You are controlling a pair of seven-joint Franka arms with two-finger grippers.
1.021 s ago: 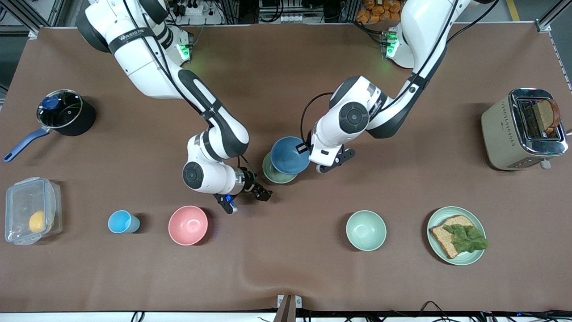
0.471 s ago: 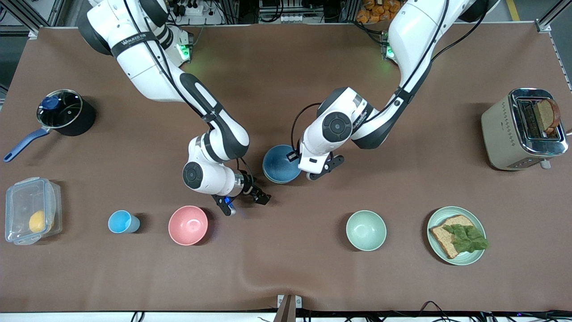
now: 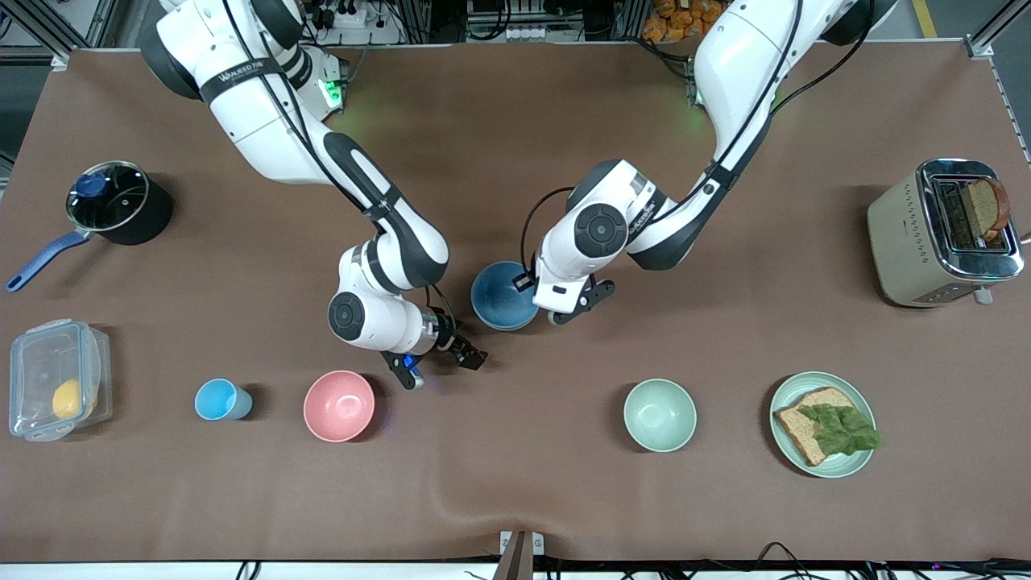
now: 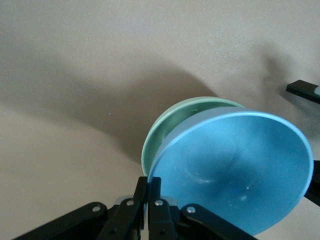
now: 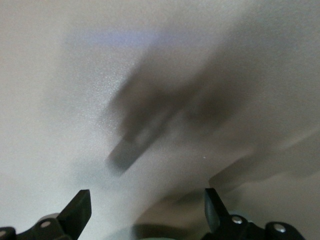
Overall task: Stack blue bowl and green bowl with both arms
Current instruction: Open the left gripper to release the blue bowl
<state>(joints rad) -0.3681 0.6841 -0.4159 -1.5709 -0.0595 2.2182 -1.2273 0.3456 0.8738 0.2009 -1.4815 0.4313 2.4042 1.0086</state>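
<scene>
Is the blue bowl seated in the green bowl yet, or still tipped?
Tipped. The left claw pinches the blue bowl by its rim, and it leans over the green bowl, whose rim shows along one side only.

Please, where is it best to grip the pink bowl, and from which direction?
Take the pink bowl by its rim from above, one finger inside, one outside. It stands upright, mouth up, and its thin wall suits a pinch; the whole bowl looks too wide to span.

blue bowl — medium blue | green bowl — sage green
</scene>
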